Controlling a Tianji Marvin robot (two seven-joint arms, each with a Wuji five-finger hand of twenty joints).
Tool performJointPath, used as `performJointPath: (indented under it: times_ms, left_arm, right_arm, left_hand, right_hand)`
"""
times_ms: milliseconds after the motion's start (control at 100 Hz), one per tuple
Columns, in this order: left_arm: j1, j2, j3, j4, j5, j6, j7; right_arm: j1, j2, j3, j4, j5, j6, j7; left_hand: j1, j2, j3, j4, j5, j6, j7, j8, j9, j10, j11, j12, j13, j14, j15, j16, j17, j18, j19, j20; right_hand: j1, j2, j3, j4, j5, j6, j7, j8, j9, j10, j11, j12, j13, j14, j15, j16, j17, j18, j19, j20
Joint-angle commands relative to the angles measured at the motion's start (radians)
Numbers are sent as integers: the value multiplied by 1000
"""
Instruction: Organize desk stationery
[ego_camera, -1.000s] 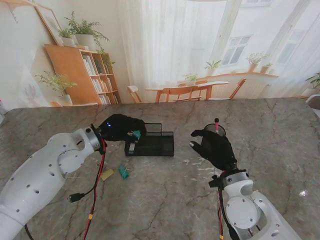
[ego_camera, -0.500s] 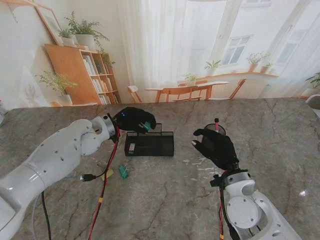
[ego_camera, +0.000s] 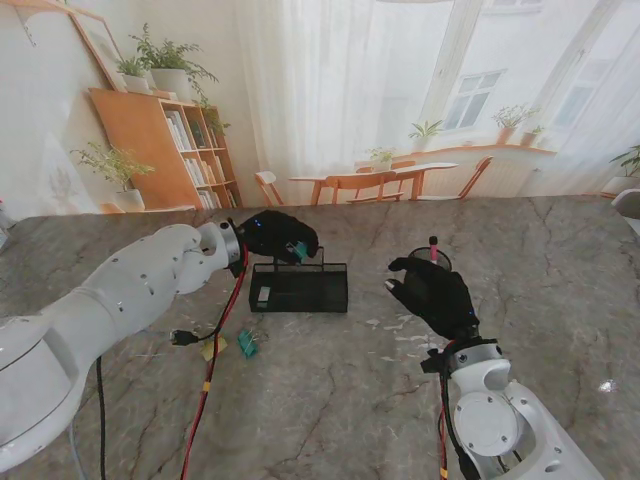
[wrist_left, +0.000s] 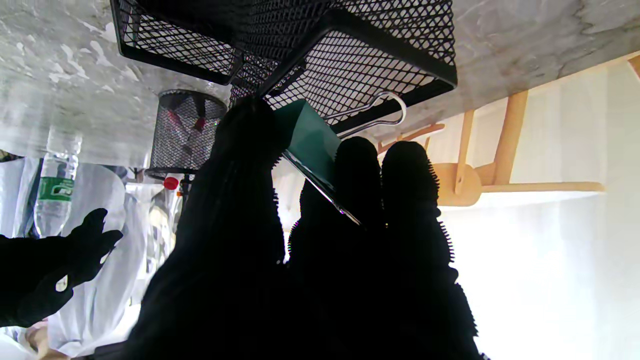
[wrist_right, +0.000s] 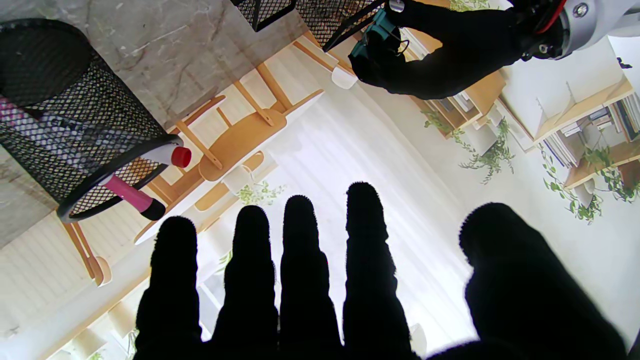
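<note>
While the left hand (ego_camera: 278, 236) pinches a green clip (wrist_left: 307, 140) over the far edge of the tray (ego_camera: 300, 288), the right hand (ego_camera: 435, 295) hovers with fingers (wrist_right: 300, 260) spread and empty, right of the tray beside the cup (ego_camera: 436, 262).

I see black mesh organizer (ego_camera: 299, 287), black mesh pen cup (wrist_right: 65, 112), teal binder clip (wrist_left: 307, 137) in black-gloved left hand (ego_camera: 275, 236), grey veined marble table (ego_camera: 330, 400).
</note>
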Motion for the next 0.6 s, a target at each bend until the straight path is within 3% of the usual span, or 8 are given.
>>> performJointPath:
  times_ms: [0, 140, 230, 270, 290, 320, 360, 590]
  left_arm:
    - [-9, -10, 5, 7, -3, -5, -1]
    - [-5, -3, 5, 0, -4, -7, -16]
    - [7, 16, -11, -35, 7, -3, -39]
    - [13, 26, -20, -54, 12, 1, -54]
    - [16, 32, -25, -64, 14, 3, -63]
    - [21, 39, -33, -76, 16, 6, -77]
    - [26, 46, -42, -89, 16, 9, -93]
    - [40, 74, -71, -138, 26, 24, -145]
  right_arm:
    - [-1, -3, 2, 1, 3, 3, 9]
    - [-3, -4, 5, -1, 2, 5, 5]
    - [-5, -5, 6, -1, 2, 6, -1]
    - [-5, -5, 6, -2, 2, 7, -3]
    - [-6, -6, 7, -2, 2, 7, -4]
    - [-6, -6, 7, -2, 2, 8, -5]
    - [-6, -6, 7, -2, 4, 8, -6]
    - [-6, -8, 7, -2, 10, 6, -8]
  left_hand:
    - [122, 76, 193, -93, -39, -35, 7, 14, 75, -131, 190, 109, -40, -21, -22, 3, -23, -59, -27, 39]
    - [122, 99, 125, -98, -60, -29, -81, 29, 12, -128, 154, 89, -94, -26, -84, -2, -112, 29, -89, 102]
    - [122, 118, 52, -89, -77, -22, -147, 67, -86, -126, 248, -6, -156, -24, -71, -65, -216, 59, -21, 147]
    - [122, 130, 14, -84, -82, -16, -186, 86, -130, -121, 285, -74, -183, -24, -68, -166, -279, 75, 66, 94]
    - [116, 134, 9, -83, -85, -15, -209, 97, -152, -119, 299, -125, -197, -22, -64, -219, -307, 83, 102, 42]
    - [107, 140, 6, -84, -87, -12, -235, 106, -174, -118, 295, -227, -213, -19, -83, -253, -343, 102, 123, -5]
    - [88, 151, 4, -83, -95, -5, -271, 105, -196, -111, 273, -287, -236, -8, -125, -286, -388, 134, 118, -42]
    - [25, 219, -2, -76, -112, 22, -448, 94, -251, -89, 166, -362, -300, 18, -258, -397, -504, 223, 49, -153]
  right_hand:
    - [3, 29, -20, -4, 24, -9, 7, 15, 6, -1, 13, 12, 4, -9, -3, 7, -12, -16, 11, 19]
    - [4, 32, -21, -4, 24, -11, 7, 15, 7, -1, 13, 12, 5, -10, -4, 8, -12, -16, 11, 19]
    - [5, 33, -23, -4, 25, -10, 7, 14, 8, -1, 13, 12, 6, -10, -4, 8, -11, -16, 11, 20]
    - [5, 35, -23, -4, 25, -9, 7, 14, 9, -1, 13, 12, 6, -10, -4, 8, -11, -16, 10, 20]
    - [5, 36, -23, -4, 31, -7, 9, 15, 10, -1, 13, 12, 6, -11, -4, 8, -11, -16, 10, 20]
    - [5, 37, -24, -4, 28, -9, 8, 14, 10, 1, 14, 12, 7, -10, -4, 8, -11, -16, 10, 20]
    - [5, 40, -25, -4, 32, -7, 10, 15, 9, 2, 13, 12, 7, -10, -4, 8, -11, -16, 10, 19]
    - [8, 45, -31, -4, 34, -8, 11, 14, 11, 0, 13, 11, 8, -10, -5, 8, -12, -17, 9, 19]
